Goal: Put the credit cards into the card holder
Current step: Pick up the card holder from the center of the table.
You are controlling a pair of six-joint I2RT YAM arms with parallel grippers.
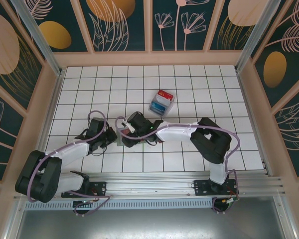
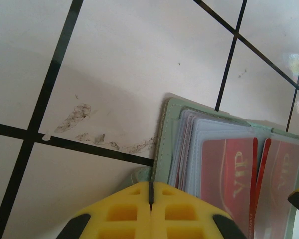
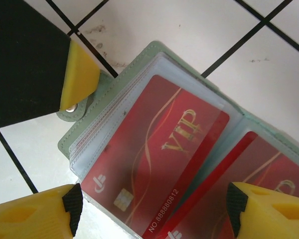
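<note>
The grey-green card holder (image 3: 134,64) lies open on the tiles, its clear sleeves fanned. A red VIP credit card (image 3: 159,149) sits in the top sleeve of the left half, and another red card (image 3: 269,164) is on the right half. My right gripper (image 3: 152,211) is open just above them, its fingers straddling the left-half card without touching it. My left gripper (image 2: 151,196) is shut beside the card holder's (image 2: 172,134) cover edge by the snap tab. In the top view the right (image 1: 127,132) gripper is over the holder, partly hiding it, and the left is at its left edge.
A small clear tray (image 1: 170,105) stands behind the grippers, holding a red card (image 1: 164,94) and a blue card (image 1: 159,105). White tiled table (image 1: 214,89) reaches to wooden walls on three sides. Scuff marks (image 2: 79,117) lie left of the holder.
</note>
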